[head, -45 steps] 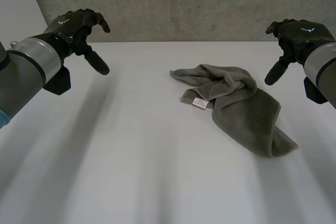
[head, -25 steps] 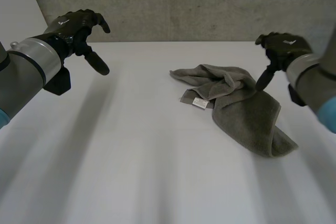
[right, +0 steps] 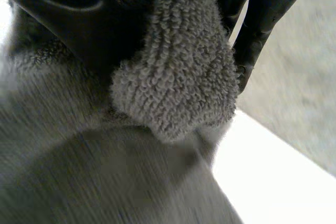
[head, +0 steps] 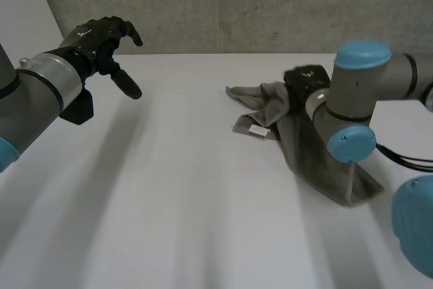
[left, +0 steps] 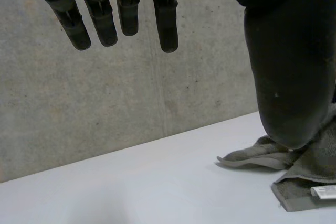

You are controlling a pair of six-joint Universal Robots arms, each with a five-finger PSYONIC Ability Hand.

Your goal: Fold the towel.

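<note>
A grey-green towel [head: 318, 160] lies crumpled on the white table [head: 169, 201], right of the middle, with a small white label [head: 257, 130] near its left edge. My right hand [head: 304, 79] is down on the towel's far bunched part. In the right wrist view a fold of the towel [right: 178, 87] is pinched between the thumb and the fingers [right: 262, 3]. My left hand [head: 95, 35] hovers above the table's far left, well apart from the towel, fingers [left: 126, 9] straight and spread. The towel's left end [left: 310, 171] lies beyond its thumb.
A concrete wall [head: 237, 5] runs along the table's far edge. My right arm [head: 352, 99] reaches across the towel's right half and hides part of it. Bare tabletop stretches from the towel to the left and to the front.
My right hand has come in from the far right, dropped onto the towel's far part and closed on a fold; the cloth there has bunched up. The left hand has stayed put.
</note>
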